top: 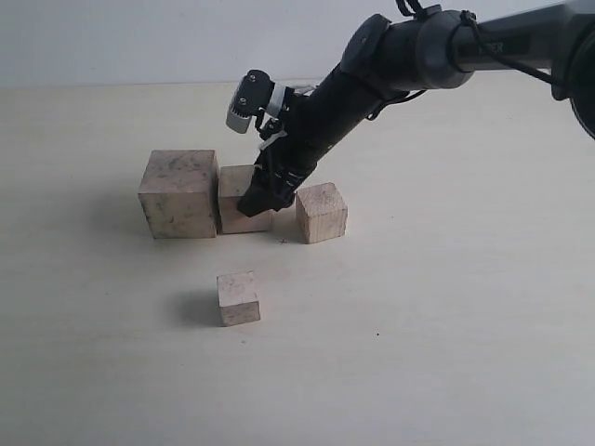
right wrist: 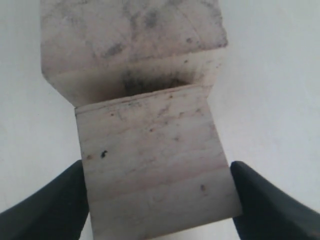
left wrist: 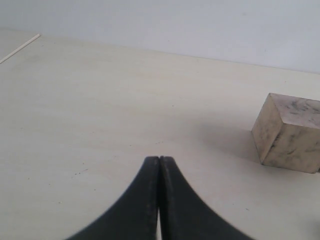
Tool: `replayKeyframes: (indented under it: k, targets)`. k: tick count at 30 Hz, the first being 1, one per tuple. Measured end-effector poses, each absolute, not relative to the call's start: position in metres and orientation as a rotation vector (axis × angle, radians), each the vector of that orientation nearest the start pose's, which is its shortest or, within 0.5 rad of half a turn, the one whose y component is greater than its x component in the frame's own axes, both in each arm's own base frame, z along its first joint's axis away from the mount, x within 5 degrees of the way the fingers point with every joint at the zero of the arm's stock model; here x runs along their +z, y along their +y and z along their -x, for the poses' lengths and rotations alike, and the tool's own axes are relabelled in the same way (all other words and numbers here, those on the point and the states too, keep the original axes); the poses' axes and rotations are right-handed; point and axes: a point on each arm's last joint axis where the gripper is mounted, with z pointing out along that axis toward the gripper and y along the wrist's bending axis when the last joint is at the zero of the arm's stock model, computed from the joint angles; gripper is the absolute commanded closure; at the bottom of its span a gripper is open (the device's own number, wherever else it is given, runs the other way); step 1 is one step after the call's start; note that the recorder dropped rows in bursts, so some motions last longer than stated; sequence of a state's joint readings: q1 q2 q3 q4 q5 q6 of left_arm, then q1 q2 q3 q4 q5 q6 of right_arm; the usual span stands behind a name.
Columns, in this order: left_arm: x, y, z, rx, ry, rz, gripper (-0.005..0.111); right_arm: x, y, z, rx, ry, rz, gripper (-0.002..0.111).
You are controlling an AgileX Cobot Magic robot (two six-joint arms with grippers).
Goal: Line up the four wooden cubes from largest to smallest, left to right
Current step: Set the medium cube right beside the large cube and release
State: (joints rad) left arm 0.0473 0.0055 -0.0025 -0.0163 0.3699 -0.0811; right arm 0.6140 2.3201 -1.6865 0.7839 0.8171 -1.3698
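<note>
The largest cube (top: 178, 193) is pale beige, mottled with grey-black smudges (heaviest on its top face). The second cube (right wrist: 150, 150), touching it, is lighter beige with fine grain lines and tiny dark specks. The worktop (top: 446, 325) is plain cream. The right tool (top: 263, 203) and left tool (left wrist: 160, 200) are matte black.

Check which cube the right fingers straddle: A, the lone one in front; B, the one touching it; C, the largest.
B: the right fingers sit on either side of the second cube, which touches the largest cube.
</note>
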Motion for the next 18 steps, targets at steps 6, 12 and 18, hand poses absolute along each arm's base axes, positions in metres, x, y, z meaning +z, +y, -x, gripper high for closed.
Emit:
replayKeyframes:
  k: [6,12,18]
  targets:
    - [0.1804,0.0020,-0.0531,-0.039,1.852,0.129,0.107,0.1190,0.3133,-0.3612,0.700,1.913,1.805,0.108]
    - [0.1804,0.0020,-0.0531,-0.039,1.852,0.129,0.107,0.1191,0.3134,-0.3612,0.699,1.906,1.810,0.108]
    - [0.1804,0.0020,-0.0531,-0.039,1.852,0.129,0.107,0.1186,0.3138,-0.3612,0.705,1.909,1.803,0.093]
